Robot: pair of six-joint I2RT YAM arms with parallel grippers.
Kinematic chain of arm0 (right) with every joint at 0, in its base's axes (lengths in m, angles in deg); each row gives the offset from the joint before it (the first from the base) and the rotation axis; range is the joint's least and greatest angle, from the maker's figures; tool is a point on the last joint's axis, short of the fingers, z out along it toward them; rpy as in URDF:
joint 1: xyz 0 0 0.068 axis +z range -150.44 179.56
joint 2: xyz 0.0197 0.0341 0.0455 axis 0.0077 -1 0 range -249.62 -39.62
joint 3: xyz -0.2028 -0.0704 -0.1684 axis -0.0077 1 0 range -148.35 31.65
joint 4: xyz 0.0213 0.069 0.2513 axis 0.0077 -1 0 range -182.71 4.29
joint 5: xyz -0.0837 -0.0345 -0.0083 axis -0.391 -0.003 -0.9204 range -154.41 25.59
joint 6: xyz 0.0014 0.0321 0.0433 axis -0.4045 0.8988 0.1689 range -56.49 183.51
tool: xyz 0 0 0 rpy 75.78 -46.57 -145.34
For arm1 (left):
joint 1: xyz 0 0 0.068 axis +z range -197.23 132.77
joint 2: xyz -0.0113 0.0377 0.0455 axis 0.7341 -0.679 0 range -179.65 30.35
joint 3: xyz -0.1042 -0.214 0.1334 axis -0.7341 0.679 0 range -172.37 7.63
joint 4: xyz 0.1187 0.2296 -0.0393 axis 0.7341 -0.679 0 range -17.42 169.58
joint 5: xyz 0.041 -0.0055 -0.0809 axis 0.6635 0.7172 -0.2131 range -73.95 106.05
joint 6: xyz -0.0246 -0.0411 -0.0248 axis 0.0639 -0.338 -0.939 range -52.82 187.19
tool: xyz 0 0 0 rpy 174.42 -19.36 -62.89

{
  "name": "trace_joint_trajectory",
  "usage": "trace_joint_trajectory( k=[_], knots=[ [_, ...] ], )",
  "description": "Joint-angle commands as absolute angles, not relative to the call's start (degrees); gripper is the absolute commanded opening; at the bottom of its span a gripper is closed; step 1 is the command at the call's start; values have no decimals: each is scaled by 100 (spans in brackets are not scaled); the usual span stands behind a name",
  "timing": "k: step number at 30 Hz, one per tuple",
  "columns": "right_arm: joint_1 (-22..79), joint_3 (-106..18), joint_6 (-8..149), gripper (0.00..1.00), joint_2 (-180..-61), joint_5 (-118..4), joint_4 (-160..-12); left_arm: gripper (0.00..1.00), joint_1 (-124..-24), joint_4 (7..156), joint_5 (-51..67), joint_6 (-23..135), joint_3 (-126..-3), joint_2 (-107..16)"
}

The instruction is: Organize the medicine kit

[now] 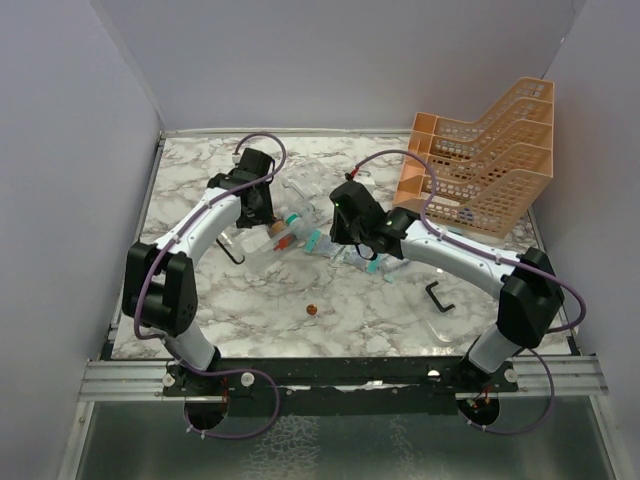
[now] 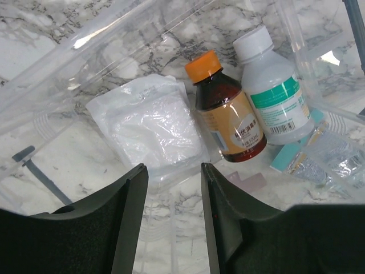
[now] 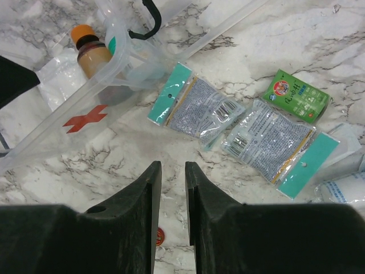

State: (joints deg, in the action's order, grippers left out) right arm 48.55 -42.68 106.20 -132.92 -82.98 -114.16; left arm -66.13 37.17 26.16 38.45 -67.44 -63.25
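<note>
Left arm [image 1: 205,222] and right arm [image 1: 452,250]: white tube links between bulky black joint housings. A purple cable [image 1: 262,137] runs along each arm and loops out loose at the bases. Bases sit on a black rail [image 1: 340,372] with small pale screw heads. Left fingers [image 2: 122,228] and right fingers [image 3: 142,228]: matte black, flat inner faces, tapered.

The table [image 1: 370,300] is grey-veined white, the brown bottle [image 2: 231,117] orange-capped.

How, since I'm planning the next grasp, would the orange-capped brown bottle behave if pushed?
The brown bottle lies on its side and looks round, so it would probably roll. Its glossy wall and label may be slippery. It looks rigid, likely keeping shape under a grip.
</note>
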Motion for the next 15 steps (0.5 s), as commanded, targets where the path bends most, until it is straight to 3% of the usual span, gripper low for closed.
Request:
trace_joint_trajectory(
  k=[1, 15],
  knots=[
    [4817, -4091, 10631, 24, -13059, -8411, -11355, 46, -6639, 3931, 2721, 3985, -6968, -6648],
    [4795, -3817, 10534, 24, -12617, -8798, -11408, 49, -6637, 5011, 2521, 3189, -7205, -7634]
  ],
)
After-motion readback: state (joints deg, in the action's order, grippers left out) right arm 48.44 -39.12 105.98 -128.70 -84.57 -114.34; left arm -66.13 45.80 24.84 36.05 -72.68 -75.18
